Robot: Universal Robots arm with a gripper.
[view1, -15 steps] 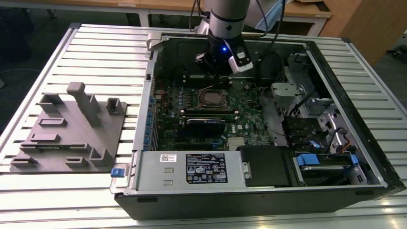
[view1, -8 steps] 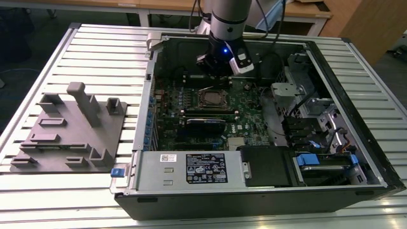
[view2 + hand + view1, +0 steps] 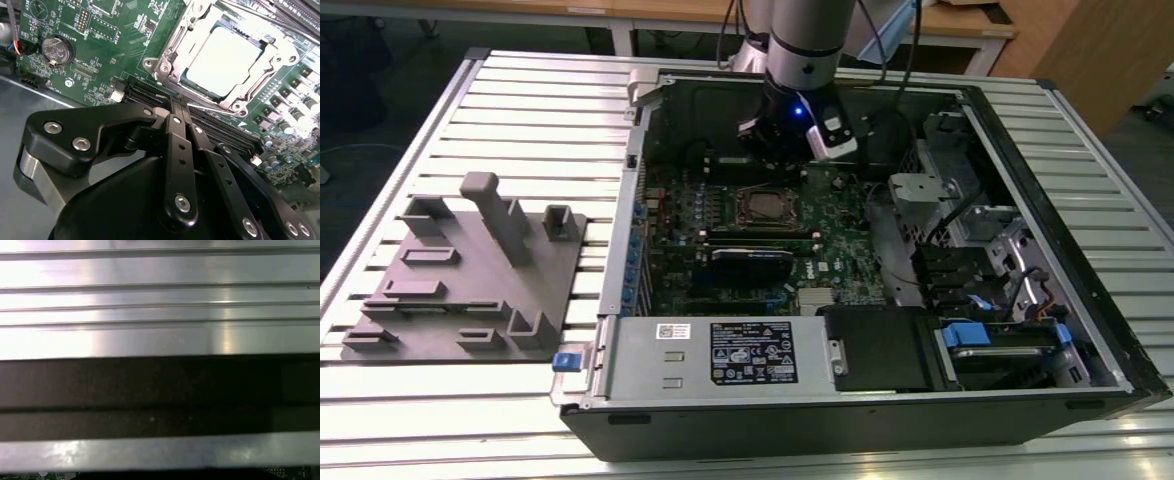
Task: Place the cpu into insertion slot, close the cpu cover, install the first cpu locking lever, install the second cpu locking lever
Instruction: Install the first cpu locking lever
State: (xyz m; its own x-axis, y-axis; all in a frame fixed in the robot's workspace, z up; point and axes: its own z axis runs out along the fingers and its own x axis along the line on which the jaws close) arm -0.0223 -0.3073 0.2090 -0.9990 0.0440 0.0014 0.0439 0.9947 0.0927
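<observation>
Straight to the cpu (image 3: 222, 57): small flat square, pale silver-grey top catching the light, seated level in the insertion slot (image 3: 192, 82) on the green motherboard (image 3: 115, 30). Ringed by the cpu cover (image 3: 167, 50), a silvery frame lying down over its edges, with a square cut-out baring the metal top. Same spot in the exterior view, mid-board inside the open computer case (image 3: 854, 430): cpu (image 3: 765, 204) as a dull square within its frame.

Harder going now. One end of the cover cut off at the edge of the second wrist view. Slot's rim mostly buried under frame and chip, just a dark sliver showing. In the first wrist view, bright ribbed metal slats (image 3: 160, 305) and a dark band (image 3: 160, 390) across them, hard to identify.

And the gripper (image 3: 175, 106): clenched, fingertips pressed together, grasping nothing. Tips seen against the long black memory slots (image 3: 150, 92), clear of the cpu, with those slots between tips and chip. In the exterior view, gripper (image 3: 787, 150) hanging just beyond the slot, toward the case's far wall, near but apart.
</observation>
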